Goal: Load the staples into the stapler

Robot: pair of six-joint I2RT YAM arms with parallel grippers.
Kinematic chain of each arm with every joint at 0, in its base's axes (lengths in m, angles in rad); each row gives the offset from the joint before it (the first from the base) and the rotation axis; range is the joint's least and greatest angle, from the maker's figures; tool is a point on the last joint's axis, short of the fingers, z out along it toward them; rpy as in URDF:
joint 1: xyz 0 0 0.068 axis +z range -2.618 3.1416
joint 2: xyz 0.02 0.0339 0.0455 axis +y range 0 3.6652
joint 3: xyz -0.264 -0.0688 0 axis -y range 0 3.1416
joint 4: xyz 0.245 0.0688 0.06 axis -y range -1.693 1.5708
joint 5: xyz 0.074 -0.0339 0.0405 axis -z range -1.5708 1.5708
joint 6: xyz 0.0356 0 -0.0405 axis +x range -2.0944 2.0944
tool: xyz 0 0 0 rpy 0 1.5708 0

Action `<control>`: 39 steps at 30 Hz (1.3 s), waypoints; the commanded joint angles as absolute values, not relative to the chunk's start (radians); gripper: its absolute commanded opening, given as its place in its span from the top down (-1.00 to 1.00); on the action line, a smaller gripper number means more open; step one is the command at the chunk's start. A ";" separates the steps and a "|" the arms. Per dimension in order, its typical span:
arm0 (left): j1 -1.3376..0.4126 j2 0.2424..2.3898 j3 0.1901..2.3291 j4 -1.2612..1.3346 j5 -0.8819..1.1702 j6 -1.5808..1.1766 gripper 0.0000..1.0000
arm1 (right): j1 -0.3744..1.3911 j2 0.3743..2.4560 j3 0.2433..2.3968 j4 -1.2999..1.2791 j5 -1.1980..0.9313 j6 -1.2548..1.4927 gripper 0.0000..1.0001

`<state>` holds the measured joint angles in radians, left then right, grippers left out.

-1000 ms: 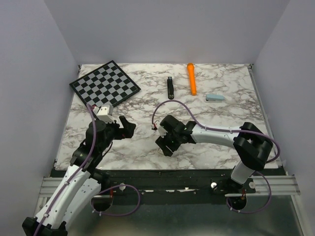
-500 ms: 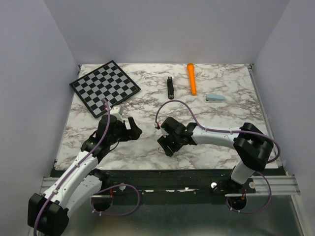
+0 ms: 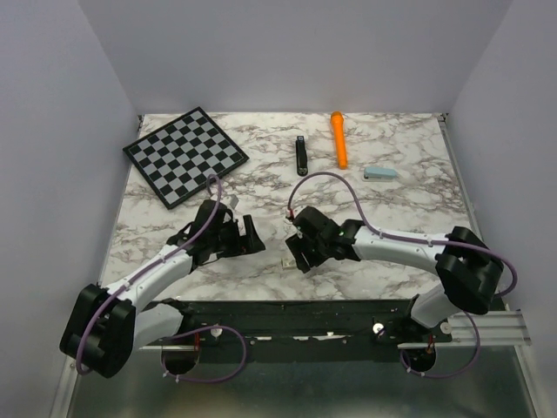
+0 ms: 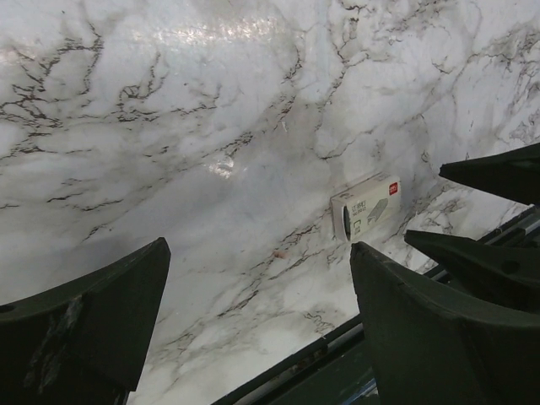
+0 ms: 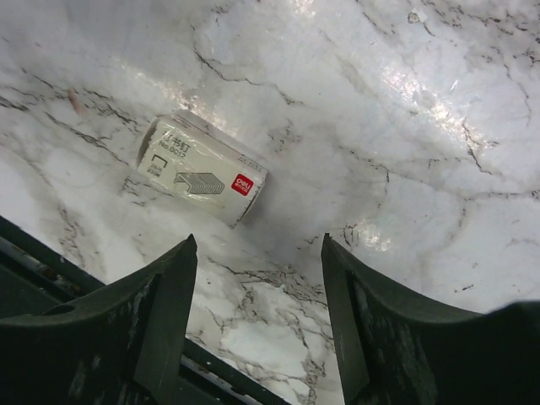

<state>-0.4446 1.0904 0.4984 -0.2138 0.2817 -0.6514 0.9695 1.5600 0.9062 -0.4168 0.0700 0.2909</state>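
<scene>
**Top view.** We see the stapler (image 3: pixel 301 157) lying flat at the far middle of the table (image 3: pixel 409 205). The marker (image 3: pixel 338 139) is just to its right and a blue box (image 3: pixel 380 173) is further right. The chessboard (image 3: pixel 185 155) sits at the far left. The staples (image 3: pixel 285 264), in a small pale box, lie near the front edge, well apart from the stapler and between the two pincers. The left pincer (image 3: pixel 251 237) is low over the marble to their left. The right pincer (image 3: pixel 298 257) is just beside them on the right. We cannot tell from here whether it touches them.

**Left wrist.** The left pincer (image 4: pixel 257 249) is spread wide, with only bare marble in the gap. The staples (image 4: pixel 367 207) rest on the table beyond its right finger, not between the fingers.

**Right wrist.** The right pincer (image 5: pixel 257 245) stands open and holds nothing. The staples (image 5: pixel 201 169) lie flat ahead of the fingertips, toward the left finger and skewed across the view. A printed staple strip and a red mark face up. We see marble between the staples and both fingers.
</scene>
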 commanded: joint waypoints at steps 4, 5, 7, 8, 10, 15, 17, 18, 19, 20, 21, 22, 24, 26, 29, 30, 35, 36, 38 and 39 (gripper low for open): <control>-0.503 1.193 0.540 -0.129 0.331 -0.722 -0.80 | 0.953 1.460 0.835 -0.290 0.031 0.529 -0.38; -0.509 1.203 0.541 -0.117 0.334 -0.729 -0.78 | 0.934 1.456 0.806 -0.270 0.015 0.552 -0.38; -0.532 1.233 0.548 -0.104 0.339 -0.736 -0.71 | 0.913 1.444 0.769 -0.203 -0.053 0.619 -0.33; -0.538 1.242 0.549 -0.098 0.339 -0.739 -0.68 | 0.893 1.433 0.753 -0.181 -0.067 0.641 -0.30; -0.560 1.262 0.554 -0.095 0.328 -0.744 -0.63 | 0.874 1.421 0.703 -0.117 -0.110 0.688 -0.21; -0.581 1.301 0.557 -0.074 0.333 -0.747 -0.48 | 0.818 1.426 0.627 0.035 -0.182 0.756 -0.01; -0.591 1.312 0.561 -0.071 0.342 -0.749 -0.42 | 0.807 1.437 0.611 0.063 -0.209 0.773 0.05; -0.594 1.322 0.568 -0.071 0.342 -0.747 -0.38 | 0.804 1.449 0.606 0.081 -0.213 0.779 0.07; -0.597 1.327 0.571 -0.069 0.342 -0.746 -0.35 | 0.802 1.456 0.603 0.092 -0.219 0.790 0.16; -0.598 1.331 0.571 -0.069 0.345 -0.746 -0.31 | 0.798 1.460 0.591 0.101 -0.224 0.795 0.19; -0.601 1.341 0.572 -0.068 0.348 -0.746 -0.27 | 0.795 1.465 0.585 0.126 -0.227 0.802 0.21; -0.601 1.345 0.572 -0.066 0.353 -0.746 -0.26 | 0.792 1.470 0.578 0.136 -0.241 0.810 0.22; -0.604 1.354 0.571 -0.060 0.362 -0.747 -0.23 | 0.781 1.473 0.565 0.155 -0.252 0.816 0.23; -0.609 1.359 0.568 -0.052 0.365 -0.750 -0.22 | 0.778 1.477 0.558 0.161 -0.262 0.821 0.24; -0.612 1.361 0.564 -0.045 0.371 -0.753 -0.17 | 0.776 1.492 0.552 0.172 -0.273 0.824 0.28; -0.614 1.367 0.563 -0.041 0.373 -0.753 -0.17 | 0.775 1.499 0.551 0.178 -0.279 0.824 0.29; -0.621 1.387 0.560 -0.020 0.396 -0.758 -0.12 | 0.769 1.539 0.542 0.216 -0.311 0.825 0.36; -0.621 1.396 0.561 -0.018 0.399 -0.759 -0.11 | 0.767 1.552 0.538 0.230 -0.316 0.827 0.37; -0.623 1.401 0.560 -0.015 0.405 -0.761 -0.10 | 0.759 1.563 0.535 0.241 -0.330 0.828 0.41; -0.624 1.404 0.560 -0.014 0.405 -0.762 -0.10 | 0.759 1.575 0.531 0.251 -0.333 0.831 0.42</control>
